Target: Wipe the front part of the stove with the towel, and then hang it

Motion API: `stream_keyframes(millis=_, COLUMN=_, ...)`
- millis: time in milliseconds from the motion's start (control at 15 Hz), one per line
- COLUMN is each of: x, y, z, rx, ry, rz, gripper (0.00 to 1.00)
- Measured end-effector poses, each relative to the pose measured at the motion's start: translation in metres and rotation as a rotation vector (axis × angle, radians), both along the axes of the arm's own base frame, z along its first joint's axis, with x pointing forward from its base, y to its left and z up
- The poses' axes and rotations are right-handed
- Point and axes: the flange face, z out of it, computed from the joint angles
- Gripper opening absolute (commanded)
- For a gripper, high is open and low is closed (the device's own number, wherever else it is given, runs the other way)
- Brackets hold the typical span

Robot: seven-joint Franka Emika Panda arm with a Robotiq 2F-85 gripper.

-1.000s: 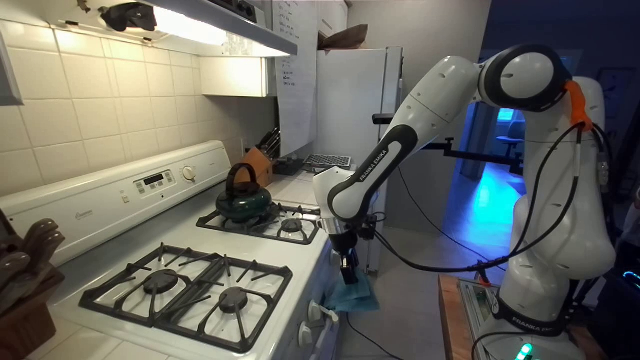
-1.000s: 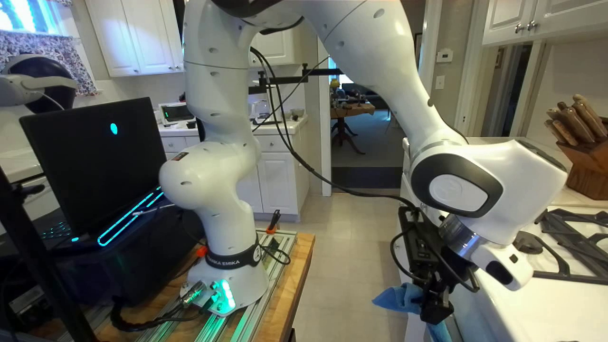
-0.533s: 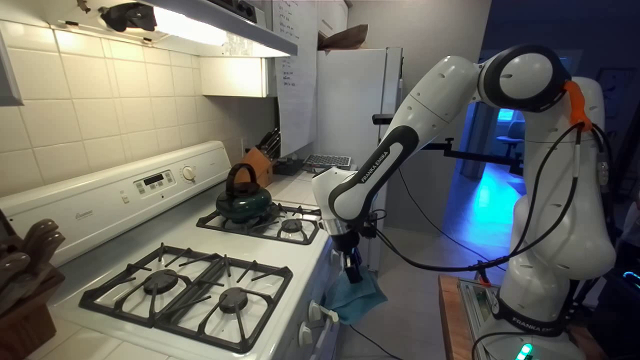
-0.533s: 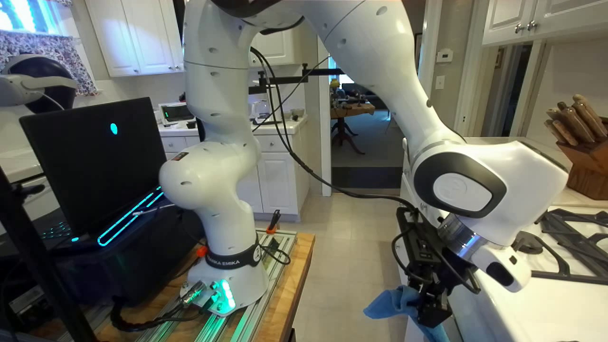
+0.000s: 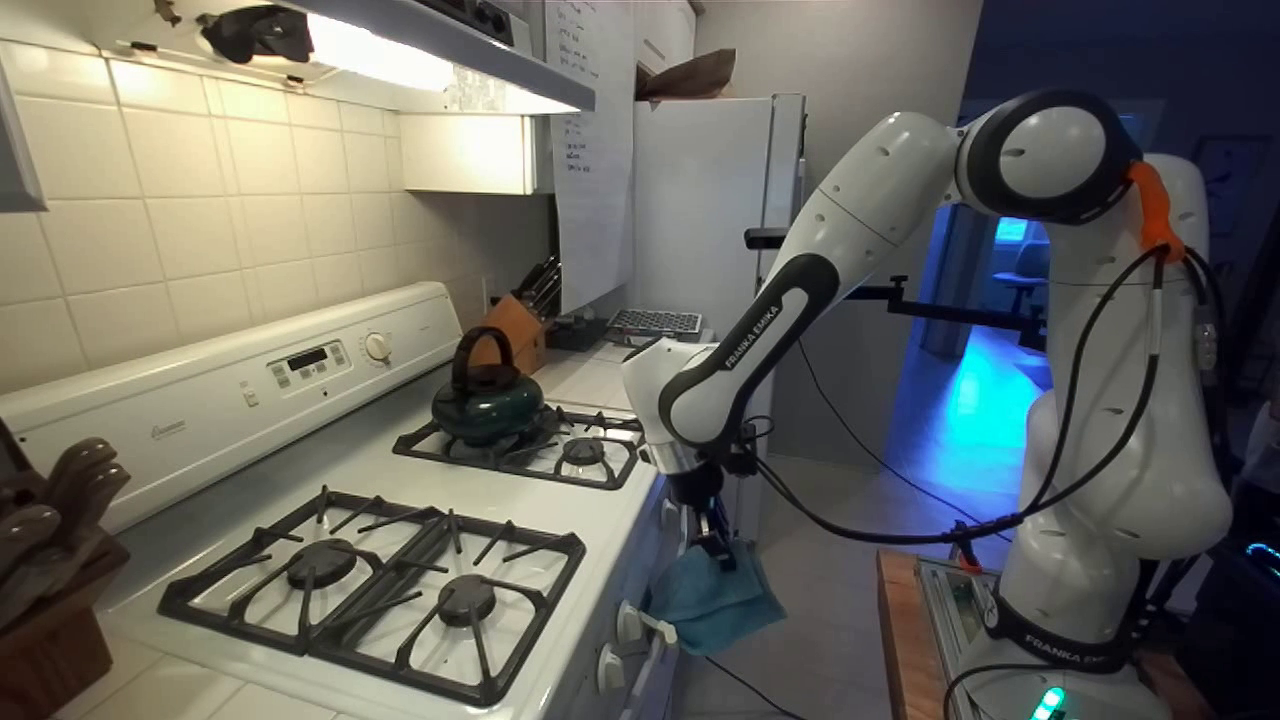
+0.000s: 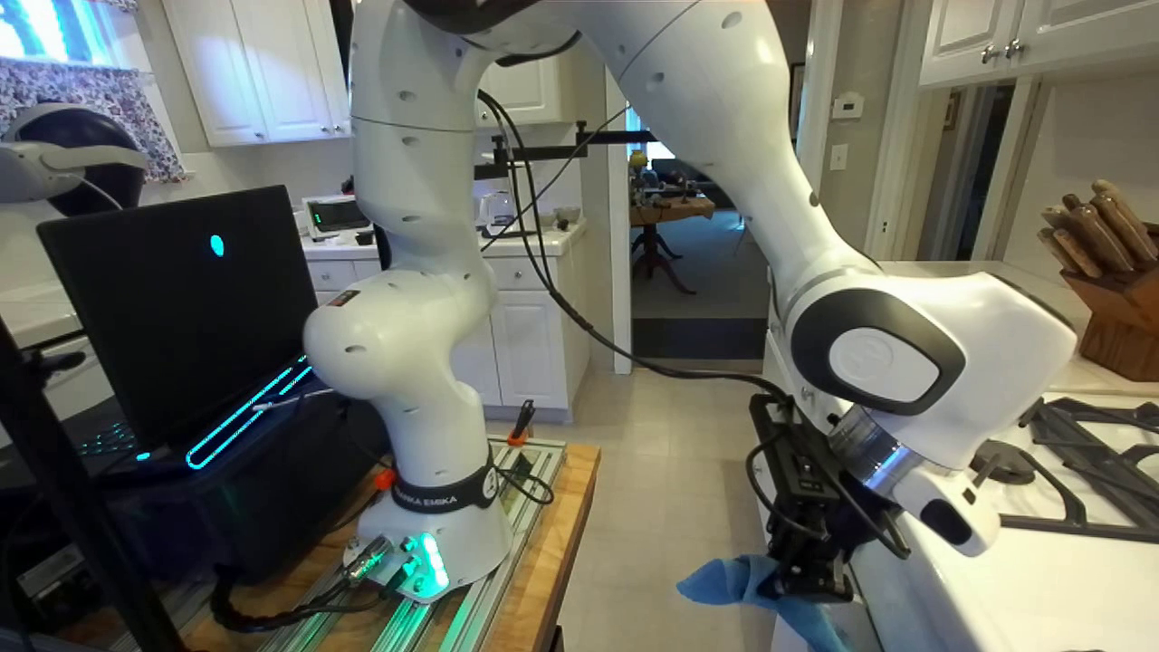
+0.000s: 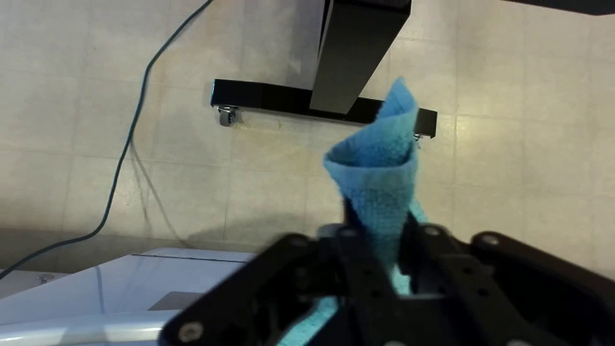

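The white stove (image 5: 375, 480) fills the near left of an exterior view, and part of its top (image 6: 1023, 598) shows in an exterior view as well. Low in front of the stove's front face, my gripper (image 5: 718, 548) points down. Its fingers flank a narrow fold of the teal-blue towel (image 7: 379, 187) in the wrist view, with the cloth filling the gap between them. The rest of the towel (image 5: 715, 605) hangs beside the white oven handle (image 7: 86, 331); whether it rests on that bar I cannot tell. The fingertips are partly hidden by cloth and blurred.
White knobs (image 5: 612, 668) stick out of the stove front. A dark green kettle (image 5: 488, 405) sits on the far grate, and a knife block (image 5: 60, 570) stands near the stove. Below lie a floor cable (image 7: 130, 134) and a black wheeled stand (image 7: 288, 101).
The gripper has tilted and shifted slightly outward. The towel has swung away from the stove front, showing more of its spread cloth, and stays between the fingers.
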Motion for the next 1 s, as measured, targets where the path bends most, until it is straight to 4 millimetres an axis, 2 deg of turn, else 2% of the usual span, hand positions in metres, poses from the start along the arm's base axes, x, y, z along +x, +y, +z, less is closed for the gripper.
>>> stream_keyframes(millis=467, x=0.002, y=-0.001, z=0.002, rx=-0.009, ry=0.003, rz=0.013, gripper=0.98)
stream_keyframes(millis=1000, x=0.014, y=-0.001, z=0.015, rx=-0.012, ry=-0.048, rz=0.015, gripper=1.00)
